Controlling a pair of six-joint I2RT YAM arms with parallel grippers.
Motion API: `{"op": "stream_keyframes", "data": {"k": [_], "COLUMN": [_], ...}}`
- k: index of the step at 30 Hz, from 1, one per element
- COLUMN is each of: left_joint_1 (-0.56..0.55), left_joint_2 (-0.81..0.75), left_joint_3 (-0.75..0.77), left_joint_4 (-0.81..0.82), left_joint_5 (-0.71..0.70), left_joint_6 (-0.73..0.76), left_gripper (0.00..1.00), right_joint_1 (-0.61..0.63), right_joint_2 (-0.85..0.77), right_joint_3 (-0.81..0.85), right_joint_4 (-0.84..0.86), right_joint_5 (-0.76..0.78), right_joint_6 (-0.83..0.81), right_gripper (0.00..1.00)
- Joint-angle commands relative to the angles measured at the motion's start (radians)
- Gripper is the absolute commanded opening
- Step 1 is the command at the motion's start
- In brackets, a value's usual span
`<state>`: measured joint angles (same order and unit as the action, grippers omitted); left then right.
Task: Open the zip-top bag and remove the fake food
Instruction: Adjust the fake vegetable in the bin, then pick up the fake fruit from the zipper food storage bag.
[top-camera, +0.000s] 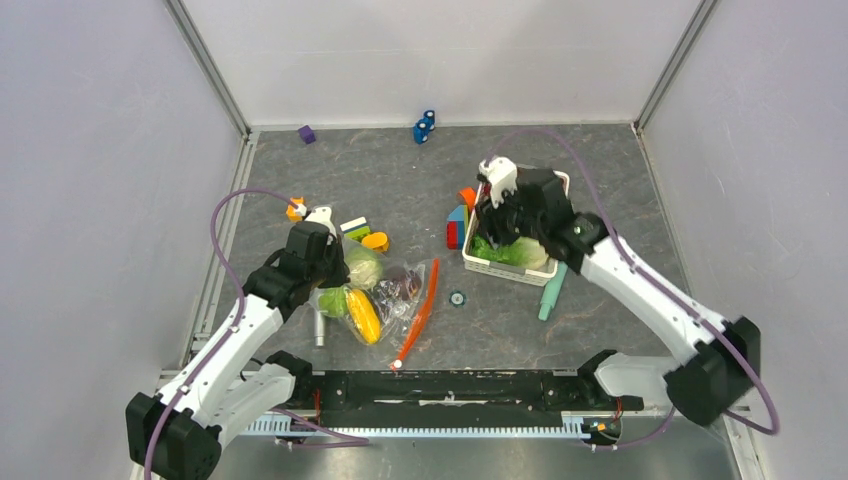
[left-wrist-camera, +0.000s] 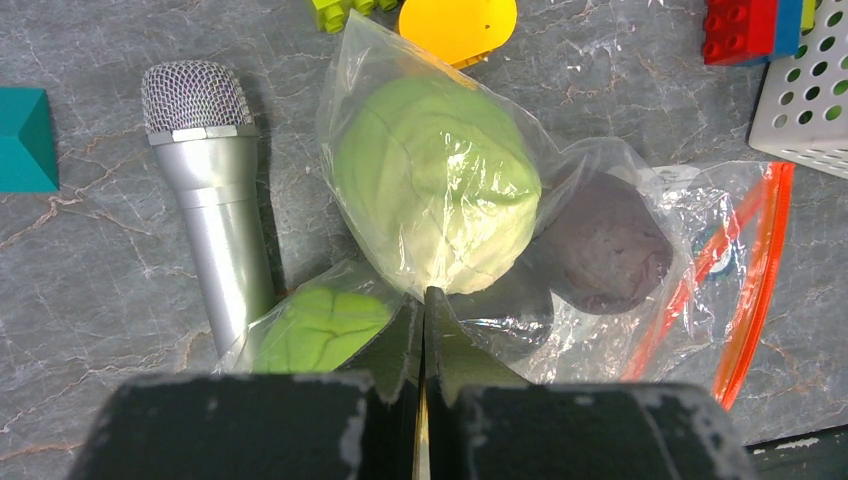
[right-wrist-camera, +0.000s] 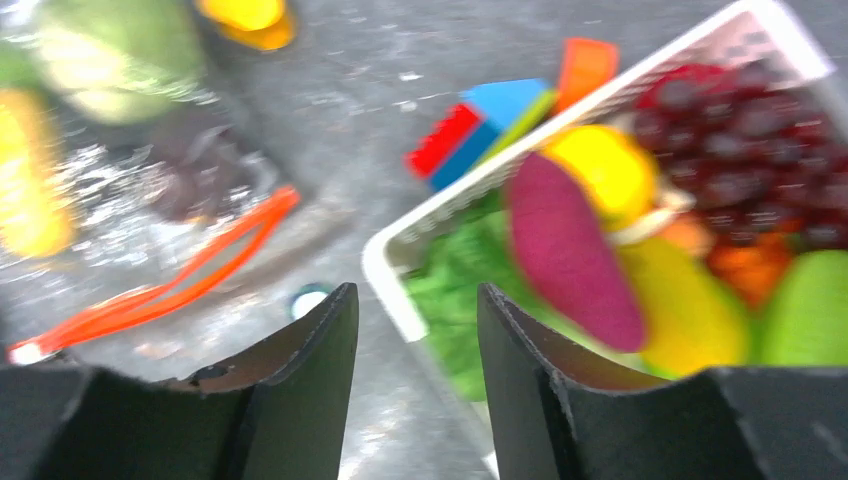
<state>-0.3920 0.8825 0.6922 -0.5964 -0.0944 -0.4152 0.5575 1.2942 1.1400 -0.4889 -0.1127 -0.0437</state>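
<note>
The left gripper (left-wrist-camera: 425, 300) is clamped shut on the film of the zip-top bag (left-wrist-camera: 690, 200), with the cabbage (left-wrist-camera: 430, 190) just ahead of its tips, the green fruit (left-wrist-camera: 320, 325) beside them, and the orange zipper (left-wrist-camera: 760, 270) far right. The right gripper (right-wrist-camera: 415, 320) hangs part-open and empty over the white basket (right-wrist-camera: 390, 260), where the sweet potato (right-wrist-camera: 565, 250) lies.
</note>
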Motion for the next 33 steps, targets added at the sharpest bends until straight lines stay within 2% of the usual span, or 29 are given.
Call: {"op": "stream_keyframes", "data": {"k": [1,7,12,19,33], "left_joint_1": [0.007,0.007,0.006,0.006,0.006], "left_joint_2": [0.008,0.034,0.067,0.081,0.1], "left_joint_3": [0.026,0.029,0.036,0.036,0.043], "left_joint_4": [0.019,0.006,-0.015,-0.022,-0.033], "left_joint_5": [0.014,0.007,-0.031,-0.043,-0.051], "left_joint_6": [0.038,0.035,0.029,0.018,0.024], "left_gripper": [0.02,0.02,0.02,0.02,0.03], "right_joint_1": [0.109,0.233,0.282,0.355,0.431], "right_joint_2": [-0.134,-0.259,-0.263,-0.148,0.051], "right_joint_3": [-0.214,-0.516,-0.658,-0.707,-0.692], "right_joint_4": [0.246,0.524,0.731,0.906,1.04], "right_joint_5": [-0.08,-0.042,-0.034,-0.012,0.107], "right_joint_6": [0.205,0.432,0.571,0.652,0.699], "right_gripper": [0.49,0.33,0.3,0.26,0.23]}}
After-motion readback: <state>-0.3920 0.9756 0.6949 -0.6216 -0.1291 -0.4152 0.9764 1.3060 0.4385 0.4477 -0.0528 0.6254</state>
